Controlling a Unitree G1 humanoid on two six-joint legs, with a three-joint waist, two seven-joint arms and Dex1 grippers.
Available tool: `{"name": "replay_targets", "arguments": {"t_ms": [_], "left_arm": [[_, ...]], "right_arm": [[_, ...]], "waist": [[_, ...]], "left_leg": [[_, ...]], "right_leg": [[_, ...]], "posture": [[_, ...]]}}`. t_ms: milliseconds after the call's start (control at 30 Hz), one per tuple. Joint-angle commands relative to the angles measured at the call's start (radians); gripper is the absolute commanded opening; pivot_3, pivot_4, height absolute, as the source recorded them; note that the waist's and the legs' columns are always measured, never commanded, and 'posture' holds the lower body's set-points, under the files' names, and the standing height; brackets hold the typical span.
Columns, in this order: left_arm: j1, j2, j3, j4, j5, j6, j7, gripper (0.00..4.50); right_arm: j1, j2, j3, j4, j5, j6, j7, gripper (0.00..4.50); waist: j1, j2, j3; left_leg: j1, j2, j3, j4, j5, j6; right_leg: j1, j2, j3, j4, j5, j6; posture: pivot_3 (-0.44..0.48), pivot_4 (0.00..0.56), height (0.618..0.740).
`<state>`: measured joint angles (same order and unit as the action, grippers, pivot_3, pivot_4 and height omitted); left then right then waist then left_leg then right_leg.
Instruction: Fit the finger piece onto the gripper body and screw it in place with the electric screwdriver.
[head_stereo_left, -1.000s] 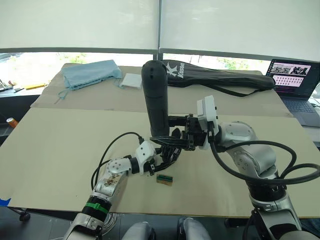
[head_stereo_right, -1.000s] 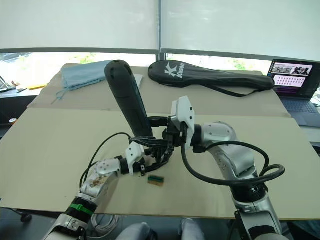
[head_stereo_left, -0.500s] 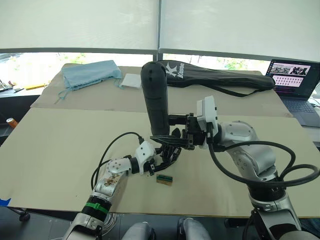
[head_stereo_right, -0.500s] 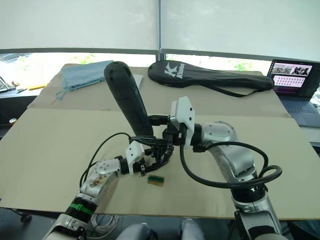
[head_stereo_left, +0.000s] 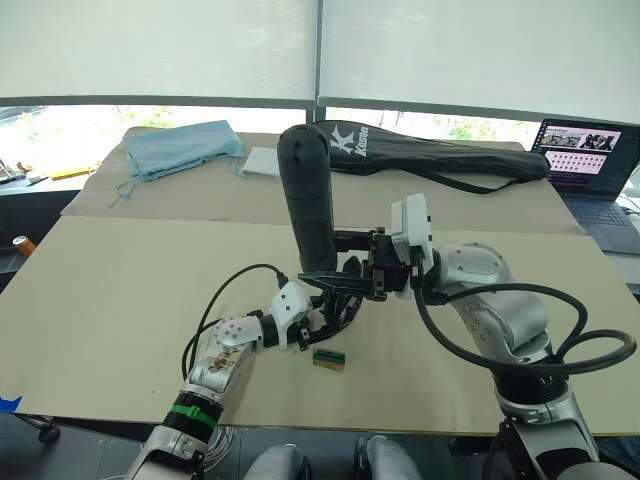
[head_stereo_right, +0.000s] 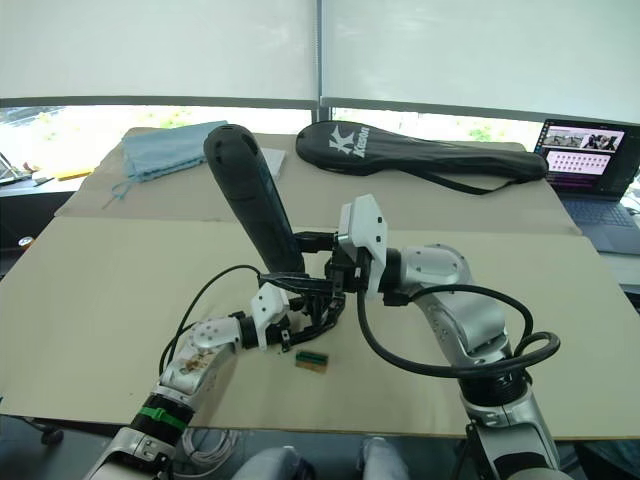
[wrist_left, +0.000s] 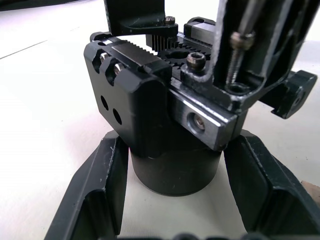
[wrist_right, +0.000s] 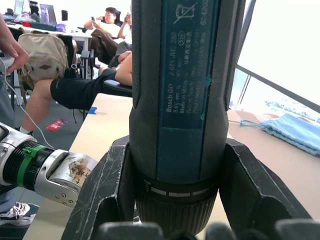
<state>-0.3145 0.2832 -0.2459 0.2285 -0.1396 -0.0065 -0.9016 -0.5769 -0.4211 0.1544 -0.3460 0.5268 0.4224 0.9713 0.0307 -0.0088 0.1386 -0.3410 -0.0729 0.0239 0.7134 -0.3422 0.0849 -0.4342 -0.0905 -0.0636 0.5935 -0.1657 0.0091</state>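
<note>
Right gripper (head_stereo_left: 352, 272) is clamped on the screwdriver (head_stereo_left: 308, 200), held near upright over mid-table (head_stereo_left: 120, 290). Left gripper (wrist_left: 172, 172) has its fingers (wrist_left: 97, 192) closed around the round base of the gripper body (wrist_left: 150, 115), steadying it. You're in the screwing step: the bit (wrist_left: 239, 47) sits at a screw on top of the body. Whether the finger piece is seated I can't tell. Next you need the bit square in the screw head and the body kept from turning.
</note>
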Motion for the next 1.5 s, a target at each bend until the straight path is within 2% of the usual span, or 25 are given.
{"name": "replay_targets", "arguments": {"t_ms": [33, 1033, 1500], "left_arm": [[0.037, 0.013, -0.046, 0.052, 0.034, 0.075, -0.012, 2.27], [0.039, 0.013, -0.05, 0.052, 0.034, 0.083, -0.018, 2.27], [0.042, 0.012, -0.049, 0.051, 0.033, 0.082, -0.017, 2.27]], "right_arm": [[-0.003, 0.004, -0.011, -0.036, 0.026, 0.018, -0.017, 1.92], [0.003, 0.016, -0.005, -0.06, 0.05, 0.046, -0.036, 1.92], [0.013, 0.012, -0.005, -0.003, 0.0, 0.05, -0.074, 1.92]], "waist": [[0.0, 0.0, 0.0], [0.002, 0.0, 0.0], [0.002, 0.0, 0.0]], "left_leg": [[0.0, 0.0, 0.0, 0.0, 0.0, 0.0], [-0.002, 0.0, -0.001, -0.001, 0.0, 0.003], [-0.002, 0.0, -0.001, -0.002, -0.001, 0.003]], "right_leg": [[-0.001, 0.0, 0.0, 0.0, 0.0, 0.0], [-0.003, -0.001, 0.007, 0.0, 0.0, 0.0], [-0.003, -0.001, 0.008, 0.0, 0.0, 0.0]], "posture": [[0.0, 0.15, 0.74], [0.0, 0.15, 0.74], [0.0, 0.15, 0.74]]}}
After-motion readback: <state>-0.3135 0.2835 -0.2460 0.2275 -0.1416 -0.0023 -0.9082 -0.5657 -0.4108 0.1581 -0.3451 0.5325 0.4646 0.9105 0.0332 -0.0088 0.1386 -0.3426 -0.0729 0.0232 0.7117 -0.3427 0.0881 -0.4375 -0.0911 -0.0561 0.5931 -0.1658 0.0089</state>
